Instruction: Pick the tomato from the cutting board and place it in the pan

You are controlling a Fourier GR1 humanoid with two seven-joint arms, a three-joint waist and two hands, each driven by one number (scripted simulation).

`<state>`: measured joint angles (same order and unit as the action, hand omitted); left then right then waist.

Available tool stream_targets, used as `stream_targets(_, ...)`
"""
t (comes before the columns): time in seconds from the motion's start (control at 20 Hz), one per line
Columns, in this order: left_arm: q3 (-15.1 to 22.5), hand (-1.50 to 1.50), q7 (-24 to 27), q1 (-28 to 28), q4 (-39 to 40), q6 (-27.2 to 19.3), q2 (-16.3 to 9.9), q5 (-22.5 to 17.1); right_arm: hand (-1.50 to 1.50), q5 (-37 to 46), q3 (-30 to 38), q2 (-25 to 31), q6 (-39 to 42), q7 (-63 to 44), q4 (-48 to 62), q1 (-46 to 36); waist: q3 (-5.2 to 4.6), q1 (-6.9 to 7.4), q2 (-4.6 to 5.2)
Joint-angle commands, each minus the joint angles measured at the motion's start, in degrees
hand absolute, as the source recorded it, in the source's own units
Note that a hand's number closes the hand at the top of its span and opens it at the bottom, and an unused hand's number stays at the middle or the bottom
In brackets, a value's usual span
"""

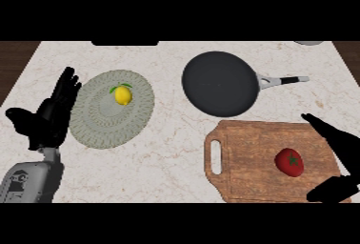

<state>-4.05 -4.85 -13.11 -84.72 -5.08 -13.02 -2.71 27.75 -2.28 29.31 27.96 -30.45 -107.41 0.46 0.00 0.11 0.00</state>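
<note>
Just left of the spread right hand (336, 157), between its fingers and thumb, a tomato (290, 162) sits untouched on the board (246, 143). Likely soft, smooth; grasp its sides. Beyond waits the pan (219, 83). Left hand (49, 114) rests open.

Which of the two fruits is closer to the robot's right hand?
The red tomato on the cutting board; the yellow lemon lies far off on the plate.

A: Bright or dim?
B: Evenly bright; the desk (175, 143) shows no glare.
A: Shadows?
B: Hardly any, even beside the pan (219, 84). The black robot hand (49, 114) lacks detail.
</note>
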Motion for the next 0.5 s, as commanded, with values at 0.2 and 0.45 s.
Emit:
stream_targets(0.2,-0.8,0.00,4.0,-1.6,5.9,-0.9,2.3,1.8,-1.50,5.6,0.9,0.6,2.5,3.5,4.4,1.0,0.00,-0.37,0.04)
stream_targets(0.45,-1.8,0.00,0.0,-1.8,1.6,0.4,1.1,1.7,-1.50,10.6,-3.4,-7.0,2.0,-0.5,5.0,-0.9,0.00,-0.19,-0.02)
